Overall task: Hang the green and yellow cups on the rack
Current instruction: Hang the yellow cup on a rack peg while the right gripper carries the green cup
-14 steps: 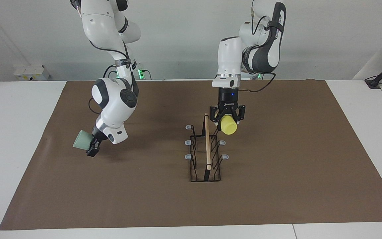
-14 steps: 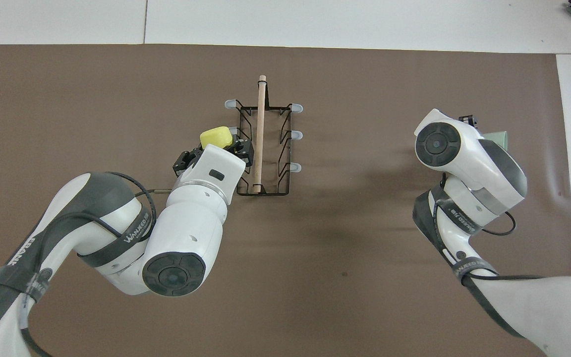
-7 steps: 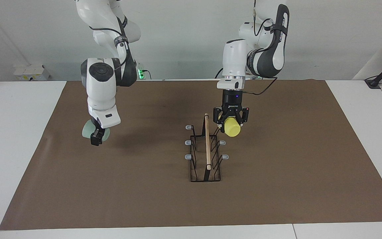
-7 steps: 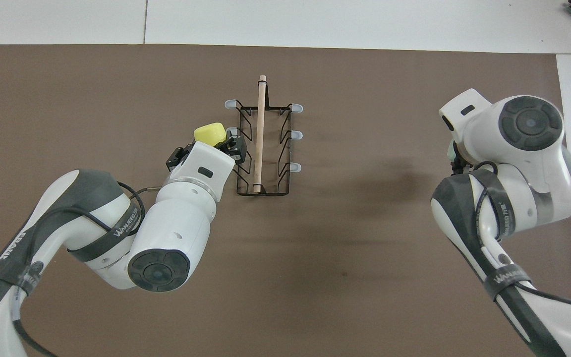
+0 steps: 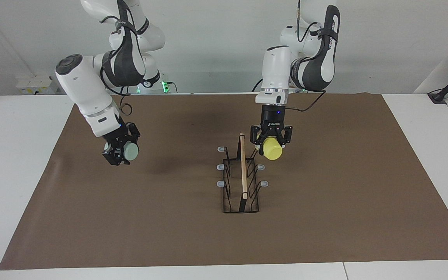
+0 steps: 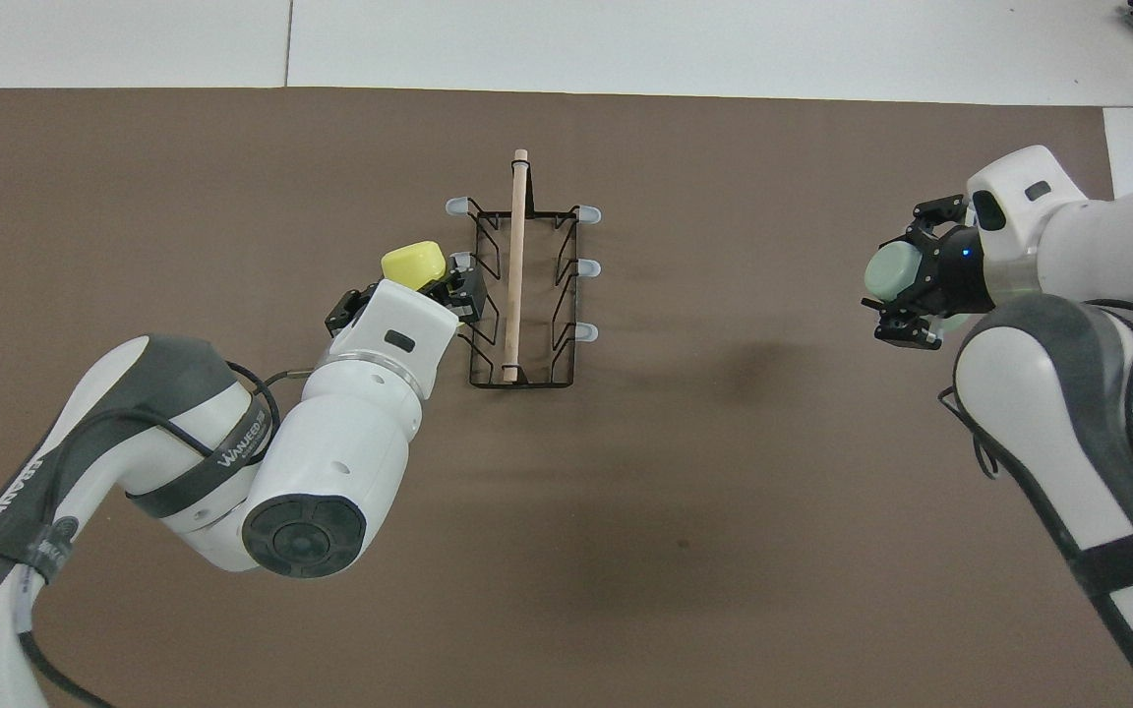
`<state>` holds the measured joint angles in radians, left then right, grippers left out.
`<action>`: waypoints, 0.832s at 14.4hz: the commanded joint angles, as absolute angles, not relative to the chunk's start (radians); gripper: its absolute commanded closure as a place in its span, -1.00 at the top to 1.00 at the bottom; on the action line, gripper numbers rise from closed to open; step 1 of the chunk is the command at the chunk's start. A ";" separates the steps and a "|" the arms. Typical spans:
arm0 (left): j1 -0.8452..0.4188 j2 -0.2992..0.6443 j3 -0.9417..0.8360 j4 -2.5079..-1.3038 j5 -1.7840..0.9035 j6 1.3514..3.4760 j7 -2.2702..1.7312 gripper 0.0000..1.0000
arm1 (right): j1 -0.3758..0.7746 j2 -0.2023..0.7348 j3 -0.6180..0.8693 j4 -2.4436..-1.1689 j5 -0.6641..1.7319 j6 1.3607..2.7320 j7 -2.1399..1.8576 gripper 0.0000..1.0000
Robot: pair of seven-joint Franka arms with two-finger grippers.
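Left pincer (image 5: 271,143) grips yellow cup (image 5: 272,148) beside rack (image 5: 242,179) | right pincer (image 5: 121,151) grips green cup (image 5: 131,151) over desk | none hung yet

The left arm reached in from its base with the elbow raised and the forearm sloping down, so that the wrist stood tilted. Its tool, the left tool (image 5: 271,146), hung above the desk with its fingers clamped on the yellow cup (image 5: 272,148), which lay tilted between them. The right arm bent sharply at the elbow, its forearm sloping down toward the middle of the desk and the wrist turned sideways. The right tool (image 5: 123,152) hung in the air, fingers closed on the green cup (image 5: 130,151), whose base faced sideways.
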<state>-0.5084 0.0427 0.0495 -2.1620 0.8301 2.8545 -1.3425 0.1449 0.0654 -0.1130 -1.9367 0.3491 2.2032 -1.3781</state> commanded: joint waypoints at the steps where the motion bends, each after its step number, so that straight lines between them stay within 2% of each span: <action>1: -0.489 0.064 0.046 -2.137 0.850 2.884 -1.362 -1.00 | 0.088 0.000 -0.104 -1.970 0.548 2.136 -1.488 -1.00; 4: -0.473 0.074 0.048 -2.137 0.848 2.941 -1.364 -1.00 | 0.054 -0.021 -0.104 -1.980 0.765 2.076 -1.586 -1.00; 12: -0.497 0.078 0.044 -2.169 0.850 2.935 -1.368 -1.00 | 0.093 -0.097 -0.104 -2.131 1.239 2.112 -1.816 -1.00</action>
